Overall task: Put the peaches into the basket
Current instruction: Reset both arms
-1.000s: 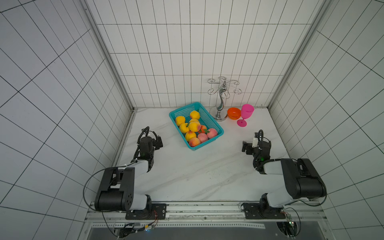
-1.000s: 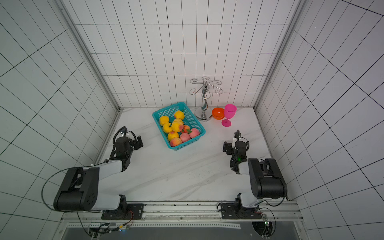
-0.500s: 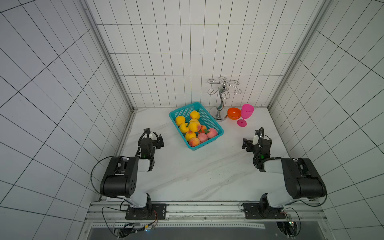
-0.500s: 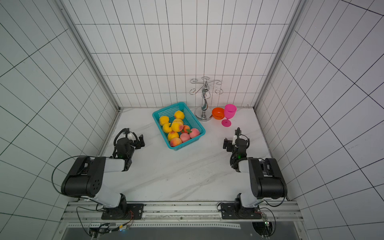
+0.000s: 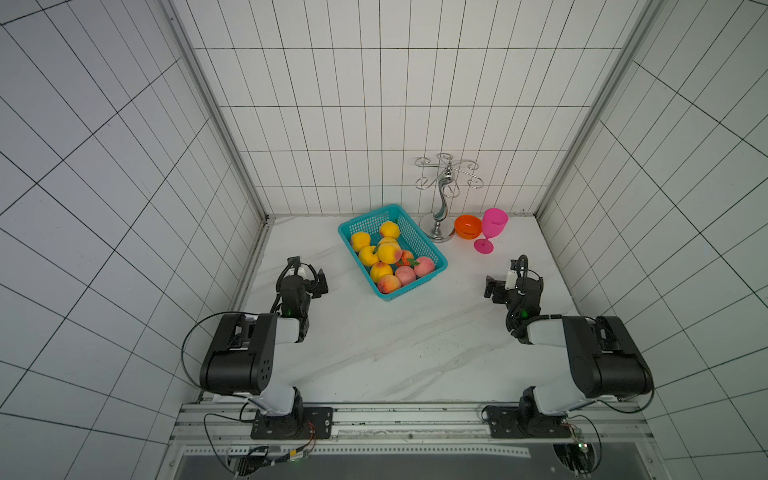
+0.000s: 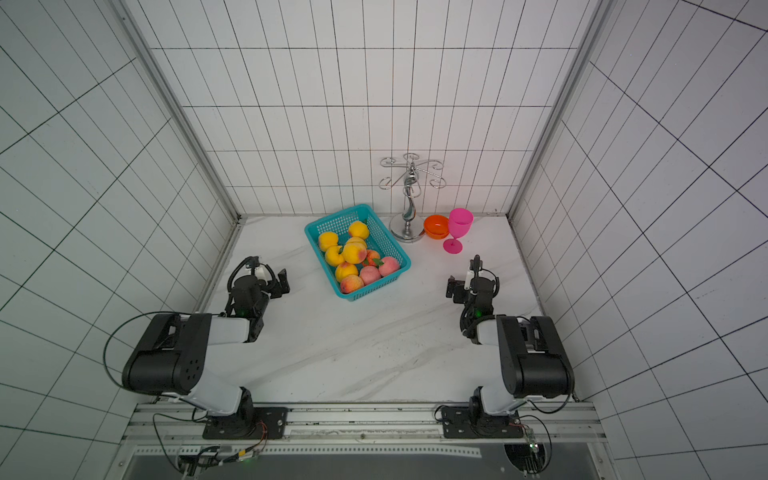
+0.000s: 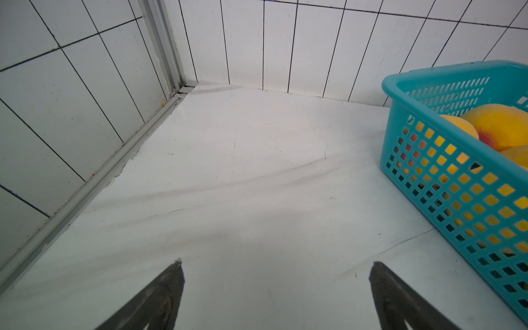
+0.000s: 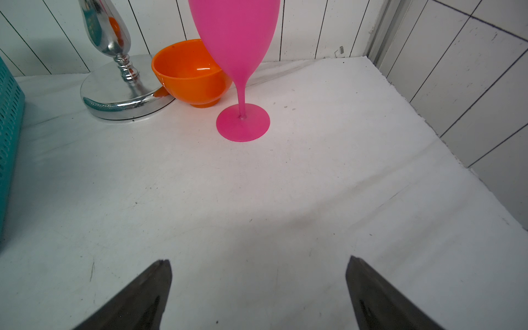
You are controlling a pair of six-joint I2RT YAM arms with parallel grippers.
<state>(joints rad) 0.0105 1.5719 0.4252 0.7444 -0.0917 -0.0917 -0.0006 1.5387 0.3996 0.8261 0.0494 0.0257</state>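
- Inside the teal basket (image 5: 415,283), do all the peaches (image 5: 390,253) lie already, or is one left outside?
- All that I can see lie inside it. I count about ten, piled close together, the yellow ones mostly toward its far end and the pink-red ones toward its near end. On the white worktop (image 5: 395,345) around the basket I find no loose peach in both top views, and the wrist views show none either. So I judge the task as done.
- And the left pincer (image 7: 276,264)?
- Its jaws stand wide apart, with only bare worktop between them. It holds nothing and touches nothing. It hangs low, to the left of the basket and apart from its mesh wall.
- The right pincer (image 8: 258,260)?
- The same: fully spread and empty. It is well to the right of the basket and looks toward the pink goblet (image 8: 243,120), the orange bowl (image 8: 188,77) and the chrome stand (image 8: 123,94), which stand beside the basket's right side.
- What is left, then?
- Nothing to carry, I think.
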